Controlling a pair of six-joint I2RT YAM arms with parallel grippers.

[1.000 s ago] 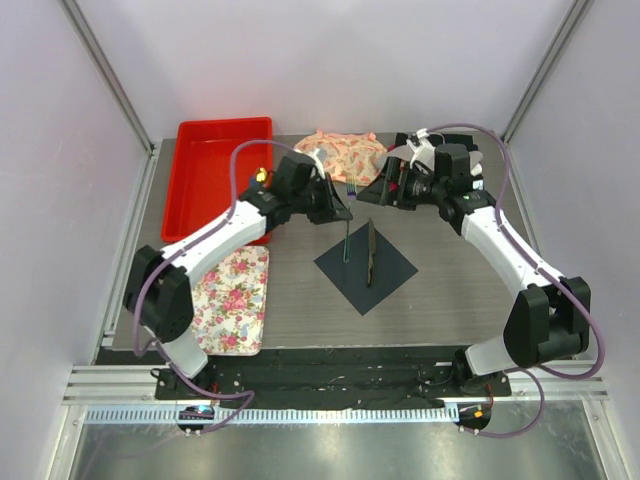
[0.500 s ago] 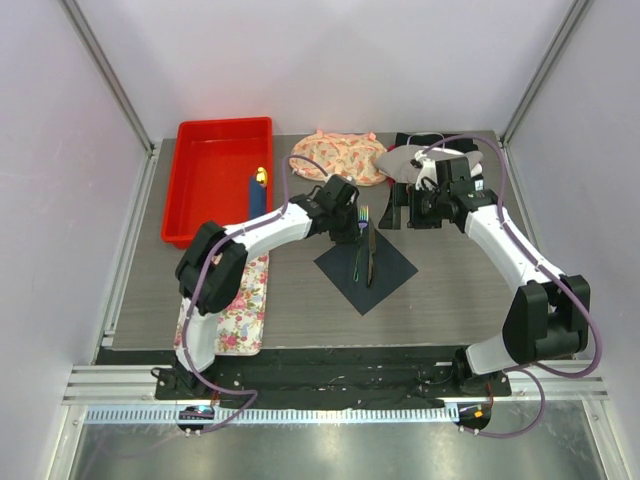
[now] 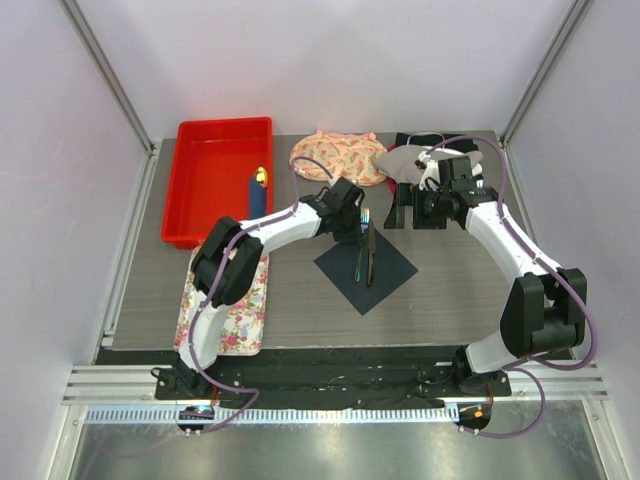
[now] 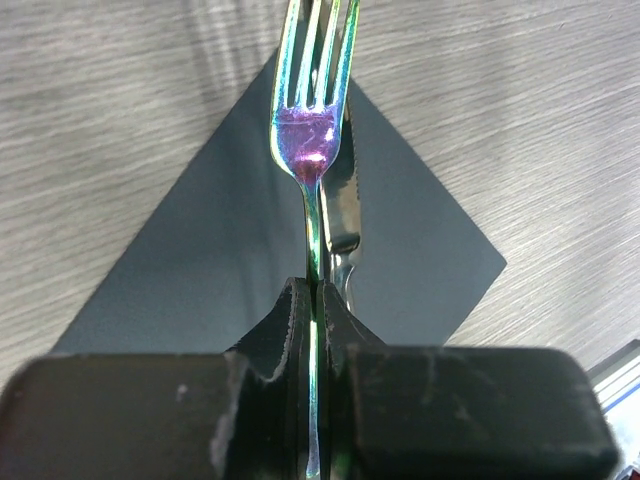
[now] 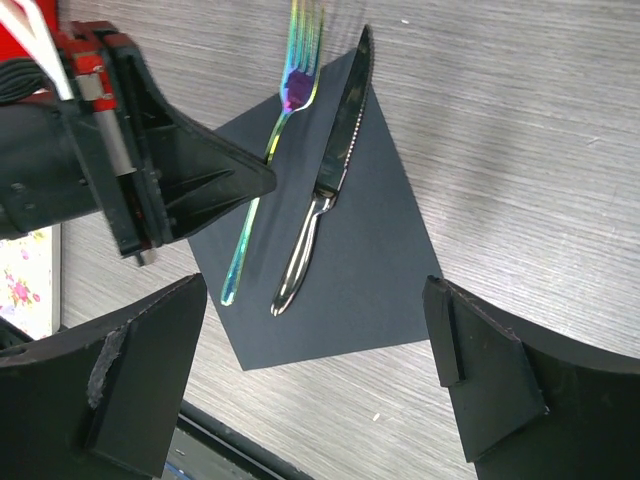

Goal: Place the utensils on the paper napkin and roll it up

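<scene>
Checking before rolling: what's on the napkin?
The knife lies on the napkin, the fork beside it, gripped by the left hand. That hand covers part of the fork's handle.

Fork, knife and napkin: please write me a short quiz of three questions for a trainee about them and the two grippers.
1. Fill in: the right gripper is ____ (open/shut).
2. What holds the fork? A the left gripper; B the right gripper; C nothing.
3. True or false: the knife lies on the napkin.
Key: 1 open; 2 A; 3 true.
</scene>
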